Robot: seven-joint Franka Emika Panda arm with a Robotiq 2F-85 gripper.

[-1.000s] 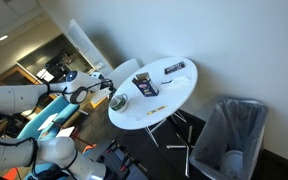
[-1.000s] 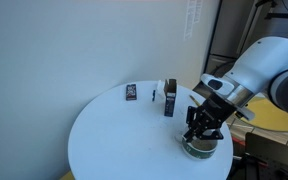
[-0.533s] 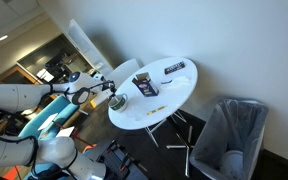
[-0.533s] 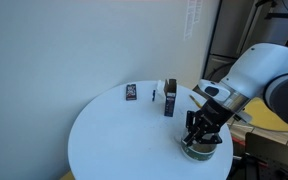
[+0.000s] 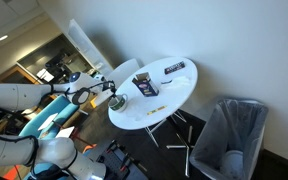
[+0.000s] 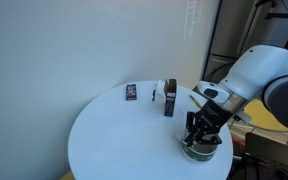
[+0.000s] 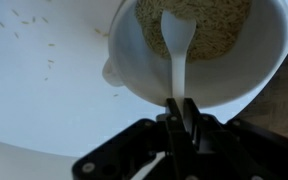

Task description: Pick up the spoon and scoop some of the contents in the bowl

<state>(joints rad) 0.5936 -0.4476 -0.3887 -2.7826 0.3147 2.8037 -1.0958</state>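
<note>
In the wrist view a small pale bowl [image 7: 134, 62] holds tan grainy contents [image 7: 209, 25]. A white spoon [image 7: 176, 45] points into the grains, its handle running down between my gripper's [image 7: 180, 106] fingers, which are shut on it. In both exterior views the gripper [image 6: 203, 128] hangs directly over the bowl [image 6: 201, 150] near the round white table's edge; it also shows in an exterior view [image 5: 113, 95] beside the bowl [image 5: 120, 101]. The spoon is too small to make out in the exterior views.
The round white table [image 6: 114, 140] carries a dark boxy object with a yellow patch [image 6: 170, 98] and a small dark flat item [image 6: 132, 93]. Loose grains [image 7: 34, 45] lie on the tabletop. A dark bin [image 5: 229, 135] stands beside the table. A wall is behind.
The gripper has shifted slightly over the bowl with the spoon still held; otherwise nothing visibly differs.
</note>
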